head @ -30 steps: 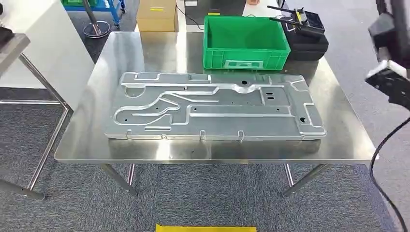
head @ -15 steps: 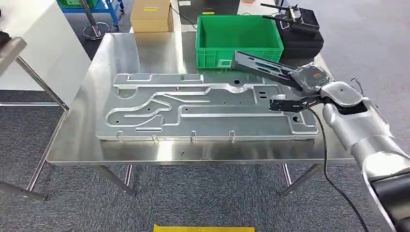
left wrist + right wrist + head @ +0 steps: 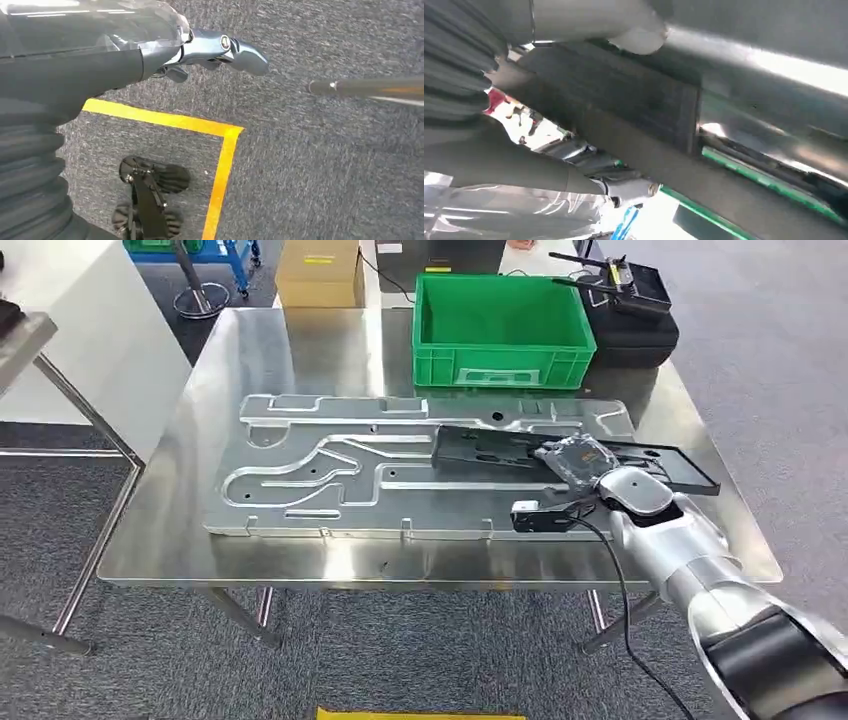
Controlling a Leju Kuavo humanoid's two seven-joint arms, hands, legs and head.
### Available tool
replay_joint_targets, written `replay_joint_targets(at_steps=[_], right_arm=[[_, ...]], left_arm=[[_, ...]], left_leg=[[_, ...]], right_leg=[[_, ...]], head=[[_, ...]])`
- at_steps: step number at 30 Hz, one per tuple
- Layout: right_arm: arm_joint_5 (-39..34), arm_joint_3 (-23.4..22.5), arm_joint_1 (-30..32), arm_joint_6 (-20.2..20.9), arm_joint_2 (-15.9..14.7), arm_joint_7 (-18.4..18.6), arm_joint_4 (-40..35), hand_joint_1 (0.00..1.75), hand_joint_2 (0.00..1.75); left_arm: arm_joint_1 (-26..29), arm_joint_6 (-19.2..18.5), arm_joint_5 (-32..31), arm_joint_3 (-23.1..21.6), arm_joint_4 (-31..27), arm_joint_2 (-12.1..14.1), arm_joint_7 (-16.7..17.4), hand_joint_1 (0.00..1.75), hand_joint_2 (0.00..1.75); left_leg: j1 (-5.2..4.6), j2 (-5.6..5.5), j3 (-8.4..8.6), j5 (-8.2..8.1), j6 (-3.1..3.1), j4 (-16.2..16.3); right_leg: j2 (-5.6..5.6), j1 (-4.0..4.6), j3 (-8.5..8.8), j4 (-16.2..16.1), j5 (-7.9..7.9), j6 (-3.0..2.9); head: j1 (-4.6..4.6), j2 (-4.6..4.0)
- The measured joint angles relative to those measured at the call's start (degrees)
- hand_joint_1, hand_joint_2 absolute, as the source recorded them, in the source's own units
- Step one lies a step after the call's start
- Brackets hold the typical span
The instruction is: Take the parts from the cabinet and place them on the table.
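I have the right hand [image 3: 578, 462] out over the right half of the steel table [image 3: 300, 350], fingers wrapped around a long flat black part [image 3: 490, 448] at about its middle. Gripping it there makes sense to me: a long thin piece balances best from the centre, so neither end droops. The part lies nearly level, its length running left to right, and hangs low above the big grey machined plate [image 3: 330, 465] that covers most of the tabletop. Whether it already touches that plate I cannot tell from the head view; the right wrist view shows the part [image 3: 624, 107] pressed against my palm with bright metal close past it, but the frame is too blurred to settle contact.

The left hand [image 3: 220, 47] hangs down beside me over the carpet (nothing in it, fingers loosely curled in), kept out of the way.

The green crate [image 3: 498, 325] sits at the far edge of the table, just beyond the plate, and a cardboard box [image 3: 318, 272] stands behind the table's far left. My judgement: the carry is nearly done, and what remains is lowering the part flat and letting go without scraping the plate.
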Motion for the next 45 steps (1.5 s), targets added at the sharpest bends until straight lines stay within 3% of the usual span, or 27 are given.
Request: replay_joint_targets(at_steps=[2,3,5,6,9,10,12,14,15,18,20,21,23,24,25,26,27,29,30,32,34,35,37,40,41,43,45], right_arm=[[-0.7,0.0,0.8,-0.4,0.7,-0.1,0.3,0.0,0.0],[-1.3,0.0,1.3,-0.9,0.9,-0.3,0.4,0.0,0.0],[-2.4,-0.1,1.5,-2.1,1.2,-1.3,0.5,0.0,0.0],[-2.9,-0.2,1.6,-2.7,1.2,-1.9,0.5,0.0,0.0],[-5.0,-1.0,3.3,-6.2,1.2,-4.5,0.4,0.0,0.0],[-6.0,-1.5,4.0,-7.8,1.2,-5.6,0.1,0.0,0.0],[-8.4,-3.2,5.4,-12.1,1.1,-8.1,-1.7,0.0,0.0],[-10.9,-5.6,7.1,-16.4,0.2,-9.4,-6.2,0.0,0.0],[-11.8,-6.9,8.0,-17.3,-0.6,-9.2,-9.2,0.0,0.0],[-13.7,-10.6,12.0,-20.0,-3.3,-9.1,-18.5,0.0,0.0],[-14.1,-14.6,15.8,-22.6,-5.8,-8.6,-27.0,0.0,0.0],[-14.8,-16.7,18.1,-24.2,-6.9,-8.4,-31.0,0.0,0.0],[-17.7,-22.9,24.1,-26.0,-9.8,-9.9,-40.7,0.0,0.0],[-21.3,-27.4,29.1,-26.1,-11.3,-12.1,-46.2,0.0,0.0],[-24.2,-33.3,33.1,-26.2,-12.9,-14.0,-51.9,0.0,0.0],[-27.1,-38.0,36.6,-26.4,-13.8,-15.3,-55.9,0.0,0.0],[-29.1,-42.0,40.2,-26.5,-14.5,-16.2,-59.3,0.0,0.0],[-33.5,-52.4,49.0,-26.7,-15.4,-18.0,-67.7,0.0,0.0],[-35.5,-58.2,52.6,-26.6,-15.4,-18.5,-71.4,0.0,0.0],[-38.9,-66.3,58.4,-26.2,-15.1,-18.4,-75.6,0.0,0.0],[-38.5,-70.8,62.1,-25.6,-14.1,-18.5,-77.1,0.0,0.0],[-37.3,-73.1,64.3,-24.8,-12.8,-18.5,-77.9,0.0,0.0],[-34.1,-77.0,66.9,-22.1,-9.5,-18.5,-77.9,0.0,0.0],[-30.4,-81.8,70.1,-19.9,-4.0,-18.5,-75.7,0.0,0.0],[-29.4,-82.8,70.6,-19.4,-2.6,-18.5,-74.4,0.0,0.0],[-27.1,-85.5,71.1,-18.1,1.3,-18.5,-69.4,0.0,0.0],[-25.4,-88.0,70.8,-17.0,4.2,-18.5,-63.1,0.0,0.0]], left_arm=[[0.2,0.0,-0.2,-0.2,0.0,0.0,0.2,0.0,1.75],[0.2,0.0,-0.2,-0.2,0.0,-0.1,0.4,0.0,0.0],[0.2,0.0,-0.1,-0.2,0.1,-0.1,0.4,0.0,0.0],[0.2,0.0,-0.1,-0.2,0.1,-0.1,0.4,0.0,0.0],[0.4,0.3,-0.1,-0.2,0.2,-0.2,0.6,0.0,0.0],[0.5,0.4,-0.1,-0.2,0.2,-0.2,0.6,0.0,0.0],[0.6,0.4,0.1,-0.2,0.2,-0.3,0.6,0.0,0.0],[0.5,0.3,0.0,-0.2,0.2,-0.2,0.5,0.0,0.0],[0.5,0.3,0.0,-0.2,0.2,-0.2,0.5,0.0,0.0],[0.5,0.1,-0.1,-0.2,0.2,-0.3,0.2,0.0,0.0],[0.6,-0.1,-0.2,-0.2,0.2,-0.3,0.0,0.0,0.0],[0.6,-0.1,-0.1,-0.2,0.2,-0.3,-0.1,0.0,0.0],[0.7,-0.1,0.1,-0.2,0.2,-0.3,-0.1,0.0,0.0],[0.9,-0.1,0.4,-0.1,0.2,-0.4,-0.1,0.0,0.0],[1.1,-0.1,0.6,-0.1,0.2,-0.5,-0.1,0.0,0.0],[1.5,-0.1,1.0,0.0,0.2,-0.5,0.0,0.0,0.0],[1.8,-0.1,1.0,0.1,0.2,-0.6,0.0,0.0,0.0],[2.0,-0.1,1.6,0.5,0.3,-0.9,-0.1,0.0,0.0],[2.2,0.0,1.8,0.7,0.3,-1.0,-0.1,0.0,0.0],[2.6,0.4,1.9,1.0,0.3,-1.3,0.0,0.0,0.0],[2.7,0.9,2.0,1.2,0.3,-1.7,0.2,0.0,0.0],[2.5,1.1,2.1,1.4,0.3,-1.8,0.3,0.0,0.0],[2.3,1.3,2.1,1.7,0.3,-2.1,0.7,0.0,0.0],[2.3,1.4,2.3,2.0,0.3,-2.6,1.1,0.0,0.0],[2.4,1.4,2.3,2.1,0.3,-2.8,1.2,0.0,0.0],[2.4,1.5,2.3,2.3,0.3,-3.2,1.2,0.0,0.0],[2.4,1.5,2.3,2.3,0.3,-3.5,1.1,0.0,0.0]], left_leg=[[0.05,-0.01,0.11,-0.02,-0.58,-0.1],[0.18,0.0,0.26,0.07,-0.94,-0.4],[0.35,0.06,0.1,-0.74,-1.66,0.4],[0.34,0.06,-0.72,-2.41,-1.71,2.6],[0.35,0.06,-6.96,-8.63,-1.94,16.2],[0.35,0.06,-7.98,-8.76,-1.91,18.3],[0.35,0.06,-5.87,-5.34,-1.65,13.7],[0.34,0.05,-0.64,-0.44,-1.04,3.2],[0.04,0.0,0.7,-1.18,-0.75,1.0],[-0.04,-0.2,0.66,-0.93,-0.22,0.6],[0.42,-0.2,1.0,-0.43,0.72,-0.3],[0.35,-0.25,1.08,-0.35,1.01,-0.5],[0.36,-0.41,1.08,-0.42,1.38,-0.5],[0.36,-0.8,1.07,-0.5,1.48,-0.5],[0.35,-1.12,1.07,-0.59,1.57,-0.4],[0.33,-1.1,1.13,-0.73,1.52,-0.3],[0.33,-1.1,1.21,-0.92,1.51,-0.2],[0.34,-1.23,1.7,-1.38,1.38,-0.1],[0.25,-1.32,1.93,-1.61,1.11,-0.1],[-0.1,-1.27,2.01,-1.99,0.41,-0.1],[-0.03,-0.98,2.4,-1.87,-0.01,-0.2],[-0.33,-0.96,2.55,-1.99,-0.37,-0.1],[-0.16,-0.39,1.62,-5.49,-0.68,2.9],[-0.04,-0.07,-2.81,-12.9,-1.08,15.9],[-0.04,-0.05,-2.94,-13.22,-1.11,17.4],[-0.04,-0.05,0.52,-10.54,-0.99,12.6],[-0.03,-0.08,7.28,-6.53,-0.59,1.6]], right_leg=[[0.2,0.24,-0.13,-0.2,0.17,-0.63],[0.23,0.35,-0.1,-0.1,0.14,-0.98],[0.13,-0.1,0.36,-0.8,0.53,-1.9],[0.09,-0.06,0.47,-0.9,0.47,-2.45],[0.04,0.32,0.47,-0.8,0.32,-2.8],[0.09,0.45,0.48,-0.7,0.29,-2.84],[0.33,0.57,0.58,-0.5,0.17,-2.91],[0.47,0.64,0.86,-0.3,-0.09,-2.64],[0.48,0.94,0.76,-0.2,-0.23,-2.39],[0.35,0.9,0.82,-0.4,-0.19,-1.61],[0.31,0.76,0.93,-0.2,-0.75,-0.76],[0.31,0.72,0.35,1.6,-2.2,-0.49],[0.3,0.54,-3.08,9.2,-6.62,-0.02],[0.32,0.42,-5.36,14.1,-8.82,0.21],[0.33,0.32,-6.9,17.2,-9.68,0.35],[0.33,0.31,-7.02,17.1,-8.82,0.42],[0.29,0.29,-5.75,14.4,-6.89,0.42],[-0.08,0.2,0.12,3.4,-1.9,0.16],[-0.64,0.27,2.19,-0.8,-1.43,-0.13],[-0.12,0.71,2.19,-0.7,-1.42,-0.69],[0.35,0.79,2.21,-0.6,-1.2,-0.97],[0.38,0.28,2.31,-1.1,-0.94,-1.39],[0.06,0.12,2.22,-1.4,-0.61,-2.19],[-0.25,0.26,1.47,-1.3,-0.21,-2.53],[-0.28,0.28,1.22,-1.2,-0.04,-2.52],[-0.25,0.27,0.65,-0.8,0.25,-2.36],[-0.06,0.27,0.23,-0.5,0.58,-2.07]], head=[[-0.13,0.0],[-0.09,0.0],[-0.13,0.0],[-0.17,0.0],[-0.2,0.0],[-0.2,0.0],[-0.2,0.0],[-0.2,0.0],[-0.17,0.0],[-0.15,0.0],[-0.18,0.0],[-0.04,0.0],[-0.07,0.0],[-0.09,0.0],[-0.02,0.0],[-0.07,0.0],[-0.07,0.0],[-0.04,0.0],[-0.02,0.0],[-0.09,0.0],[-0.13,0.0],[-0.17,0.0],[-0.35,0.0],[-0.52,0.0],[-0.5,0.0],[-0.5,0.0],[-0.52,0.0]])
